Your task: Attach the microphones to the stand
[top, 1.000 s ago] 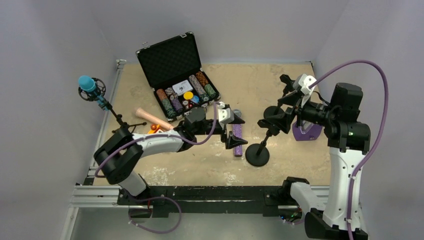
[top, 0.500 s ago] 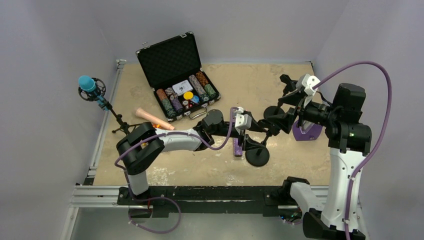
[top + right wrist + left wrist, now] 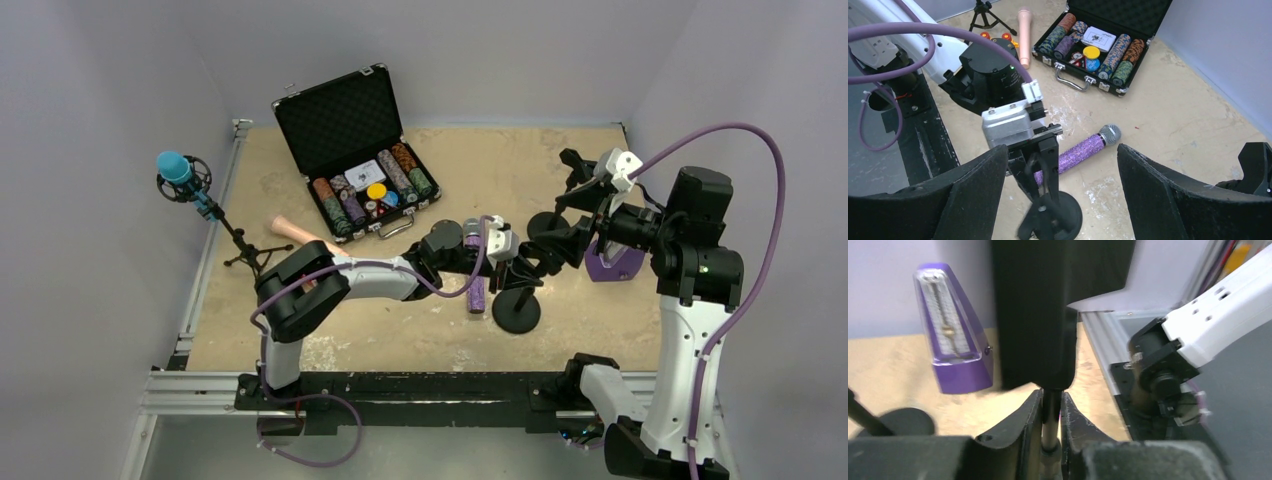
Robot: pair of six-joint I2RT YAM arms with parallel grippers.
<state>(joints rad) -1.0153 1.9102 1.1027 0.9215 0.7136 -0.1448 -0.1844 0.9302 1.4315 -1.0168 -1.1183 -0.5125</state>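
Note:
A black stand with a round base [image 3: 515, 312] stands at mid-table. My left gripper [image 3: 513, 262] is shut on its thin pole [image 3: 1050, 412], just under the stand's black clip [image 3: 1048, 315]. The glittery purple microphone [image 3: 477, 288] lies flat on the table beside the base, silver head [image 3: 1109, 134] pointing away. My right gripper [image 3: 556, 200] hovers open above the stand [image 3: 1060, 212], nothing between its wide fingers [image 3: 968, 190]. The blue microphone [image 3: 174, 167] sits in a tripod stand at far left. The peach-pink microphone [image 3: 1024, 35] lies near the tripod.
An open black case of poker chips [image 3: 360, 180] sits at the back. A purple metronome [image 3: 612, 262] stands under my right arm. Small orange pieces [image 3: 997, 37] lie by the pink microphone. The metal rail [image 3: 400, 385] runs along the near edge.
My left arm reached right, from over the purple microphone to the stand, and its jaws closed on the pole. The right arm barely moved.

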